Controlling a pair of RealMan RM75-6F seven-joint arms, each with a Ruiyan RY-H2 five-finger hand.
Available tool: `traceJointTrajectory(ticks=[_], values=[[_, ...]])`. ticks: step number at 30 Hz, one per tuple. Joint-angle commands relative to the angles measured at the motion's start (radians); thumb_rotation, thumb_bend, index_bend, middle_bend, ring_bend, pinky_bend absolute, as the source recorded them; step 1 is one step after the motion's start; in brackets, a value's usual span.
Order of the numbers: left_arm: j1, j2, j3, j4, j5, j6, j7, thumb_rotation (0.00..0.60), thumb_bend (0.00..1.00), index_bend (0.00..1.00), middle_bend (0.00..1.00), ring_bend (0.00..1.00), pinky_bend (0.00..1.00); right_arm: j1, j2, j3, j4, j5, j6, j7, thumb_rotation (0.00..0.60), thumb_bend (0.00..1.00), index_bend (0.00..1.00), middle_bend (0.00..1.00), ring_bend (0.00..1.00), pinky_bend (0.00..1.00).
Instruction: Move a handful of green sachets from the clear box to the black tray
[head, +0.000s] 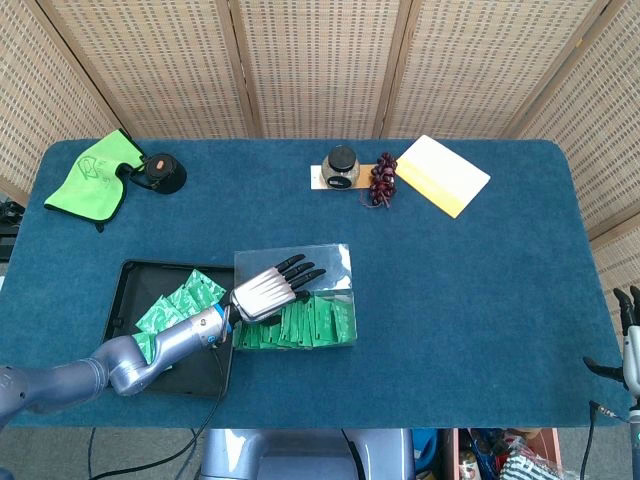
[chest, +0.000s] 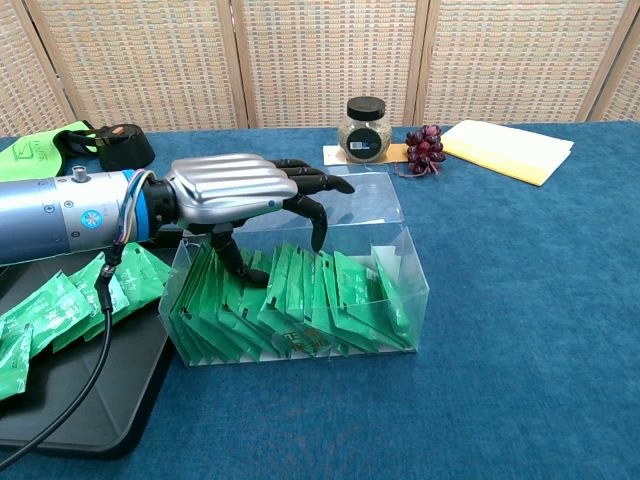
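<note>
We see one tray (chest: 70, 410) holding several loose sachets (chest: 60, 305), one box (chest: 400, 262) packed with sachets (chest: 320, 310), and our left hand (chest: 235, 190) spread above, fingertips dipping among them, gripping none; right hand (head: 628, 345) unclear.

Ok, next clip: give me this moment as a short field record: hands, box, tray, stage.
left hand: over the clear box, fingers spread and reaching down among the green sachets, nothing gripped
right hand: at the table's far right edge, idle, partly out of frame
black tray: left of the box, already holds several sachets
stage: reaching for another handful
</note>
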Motion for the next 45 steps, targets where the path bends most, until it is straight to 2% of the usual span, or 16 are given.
traceJointTrajectory(ticks=[1, 16, 30, 45], values=[[-0.006, -0.012, -0.005, 0.01, -0.003, -0.001, 0.018, 0.6, 0.27, 0.38, 0.0, 0.0, 0.0, 0.001, 0.0, 0.0, 0.0, 0.001, -0.002, 0.001, 0.6, 0.0, 0.0, 0.0, 0.0, 0.0], [-0.049, -0.062, -0.032, 0.019, -0.041, -0.048, 0.061, 0.6, 0.27, 0.38, 0.0, 0.0, 0.0, 0.004, -0.001, 0.001, 0.005, 0.01, -0.011, 0.002, 0.6, 0.0, 0.0, 0.0, 0.0, 0.0], [-0.067, -0.057, -0.051, -0.024, -0.062, -0.044, 0.081, 0.6, 0.27, 0.39, 0.0, 0.0, 0.0, 0.005, 0.002, 0.002, 0.008, 0.012, -0.017, 0.014, 0.6, 0.0, 0.0, 0.0, 0.0, 0.0], [-0.064, -0.053, -0.039, -0.048, -0.063, -0.03, 0.074, 0.6, 0.27, 0.52, 0.0, 0.0, 0.0, 0.006, 0.002, 0.0, 0.007, 0.012, -0.019, 0.015, 0.6, 0.0, 0.0, 0.0, 0.0, 0.0]])
